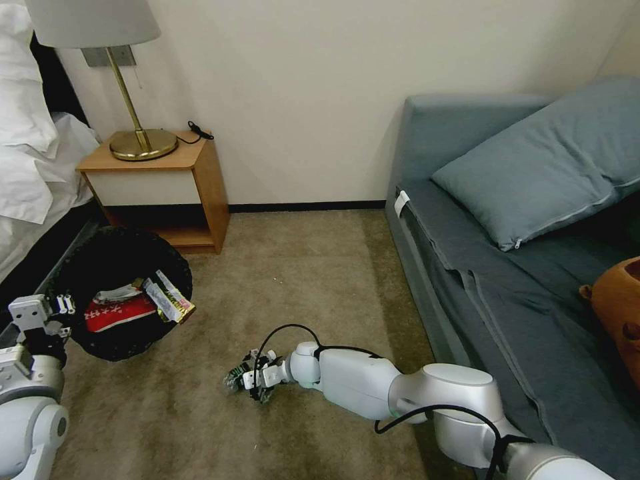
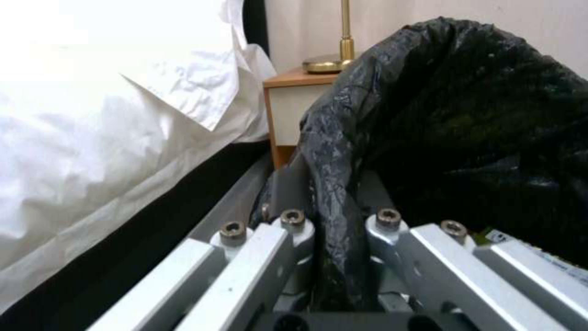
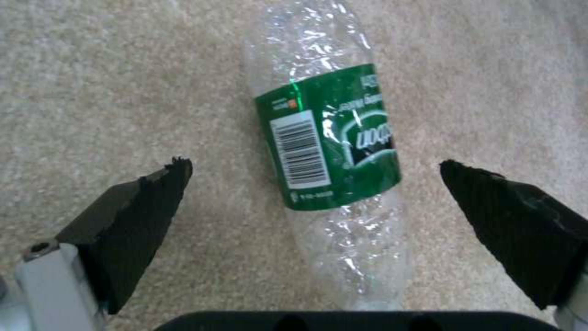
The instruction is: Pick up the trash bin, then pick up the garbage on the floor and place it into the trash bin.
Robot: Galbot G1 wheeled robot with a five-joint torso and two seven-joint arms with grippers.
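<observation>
The trash bin (image 1: 123, 257), round and lined with a black bag, hangs just above the carpet at the left. My left gripper (image 1: 62, 307) is shut on its rim, with the bag fold (image 2: 336, 193) pinched between the fingers. Inside lie a red-and-white snack packet (image 1: 120, 313) and a gold-brown bar wrapper (image 1: 170, 301). One piece of garbage, a clear plastic bottle (image 3: 334, 151) with a green label, lies on the carpet. My right gripper (image 1: 248, 380) is low over it and open, one fingertip (image 3: 147, 202) on each side and not touching it.
A wooden nightstand (image 1: 170, 177) with a brass lamp (image 1: 137, 137) stands behind the bin, and a white-sheeted bed (image 1: 30, 173) is at the far left. A grey-blue sofa (image 1: 460, 267) with a cushion (image 1: 553, 157) and a brown plush toy (image 1: 617, 313) fills the right. Open carpet (image 1: 293, 280) lies between.
</observation>
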